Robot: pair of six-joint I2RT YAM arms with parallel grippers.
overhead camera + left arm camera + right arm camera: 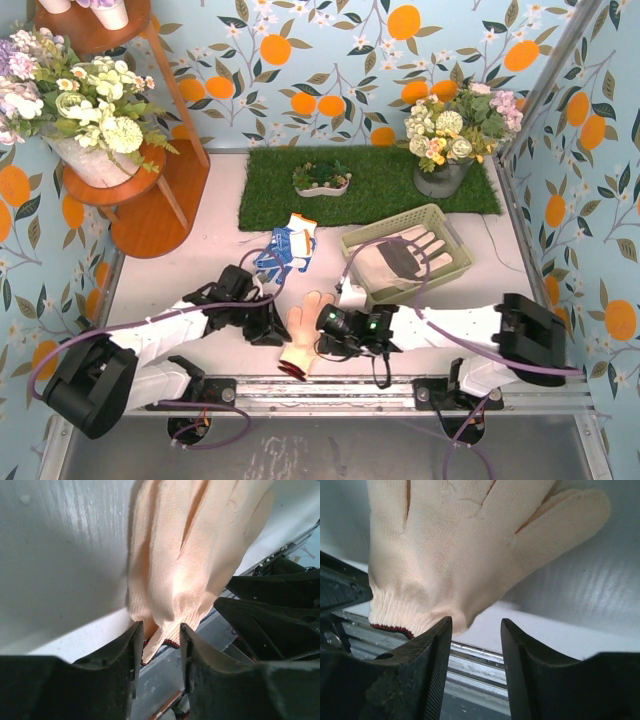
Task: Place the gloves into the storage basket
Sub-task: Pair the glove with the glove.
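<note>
Glove [185, 565] cuff between narrowly parted left pincer [159, 642]

1. The left arm [160, 335] and right arm [450, 325] are white tubes with big black joints.
2. Thin purple cables [110, 328] loop along both.
3. The left gripper [159, 627] and right gripper [475, 622] have thick black fingers [420, 670].
4. Little green lights [375, 322] glow on the right wrist.

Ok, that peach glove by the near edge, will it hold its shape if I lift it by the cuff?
Probably not: the peach glove is thin knit lying flat and creased, so it should droop. It looks light, likely sliding if pushed. The ribbed cuff seems grippy, not slippery.
</note>
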